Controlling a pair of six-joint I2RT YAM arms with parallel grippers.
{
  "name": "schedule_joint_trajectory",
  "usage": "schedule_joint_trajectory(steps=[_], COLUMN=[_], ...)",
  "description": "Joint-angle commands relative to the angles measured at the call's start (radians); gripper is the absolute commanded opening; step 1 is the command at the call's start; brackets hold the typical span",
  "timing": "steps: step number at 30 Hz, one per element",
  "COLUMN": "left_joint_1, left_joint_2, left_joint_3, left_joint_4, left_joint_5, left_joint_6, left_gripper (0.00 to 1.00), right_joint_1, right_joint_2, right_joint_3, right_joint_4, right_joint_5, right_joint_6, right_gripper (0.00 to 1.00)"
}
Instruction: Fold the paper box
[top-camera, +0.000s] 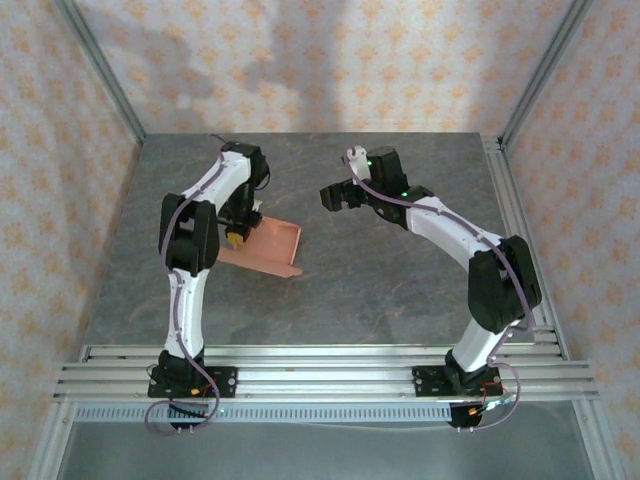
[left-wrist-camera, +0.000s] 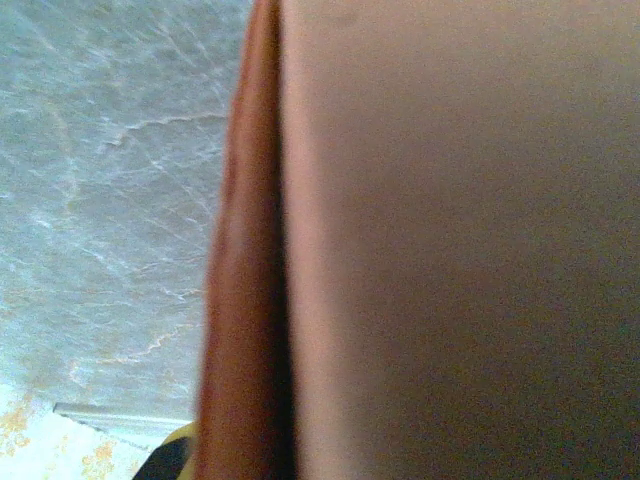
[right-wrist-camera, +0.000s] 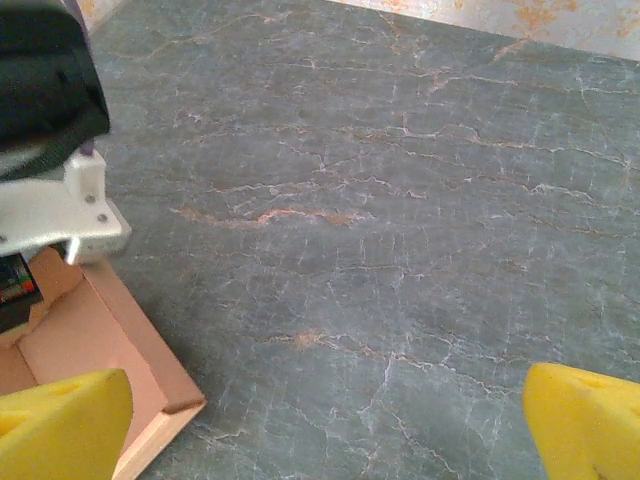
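Observation:
The paper box (top-camera: 272, 246) is a salmon-orange tray with raised walls, lying left of centre on the grey table. My left gripper (top-camera: 237, 236) comes down on its left side and is shut on the card there. In the left wrist view the paper box (left-wrist-camera: 450, 240) is very close and blurred, with a fold edge running top to bottom, and one yellow fingertip (left-wrist-camera: 172, 458) peeks out at the bottom left. My right gripper (top-camera: 335, 195) hovers open to the right of the box. Its yellow pads (right-wrist-camera: 60, 425) stand wide apart over bare table, beside a corner of the box (right-wrist-camera: 110, 350).
The grey marbled table (top-camera: 400, 290) stretches to the right of and in front of the box. Aluminium rails (top-camera: 320, 365) run along the near edge, and a metal frame with patterned walls encloses the sides and back. The left arm's wrist (right-wrist-camera: 50, 150) shows in the right wrist view.

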Motion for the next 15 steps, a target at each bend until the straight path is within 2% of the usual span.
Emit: schedule_joint_trajectory(steps=[1,3,5,8,15], left_joint_1=[0.002,0.001,-0.003,-0.008,-0.028], left_joint_2=[0.040,0.045,0.034,0.000,-0.125], left_joint_3=[-0.020,-0.025,-0.039,-0.045,-0.043], left_joint_4=[-0.084,-0.081,-0.078,-0.073,-0.064], left_joint_5=[-0.023,-0.033,-0.045,-0.047,-0.068], left_joint_6=[0.022,0.016,0.012,0.011,0.000], left_gripper=[0.00,0.14,0.38,0.53,0.80], right_joint_1=[-0.006,-0.007,-0.007,-0.007,0.001], right_joint_2=[0.030,0.038,0.040,0.031,0.035], right_joint_3=[0.048,0.045,0.043,0.027,0.048], right_joint_4=[0.006,0.005,-0.006,-0.006,-0.044], right_joint_5=[-0.016,-0.015,-0.017,-0.026,-0.036], right_joint_6=[0.009,0.024,0.042,0.057,0.035], right_gripper=[1.00,0.99,0.99,0.99,0.99])
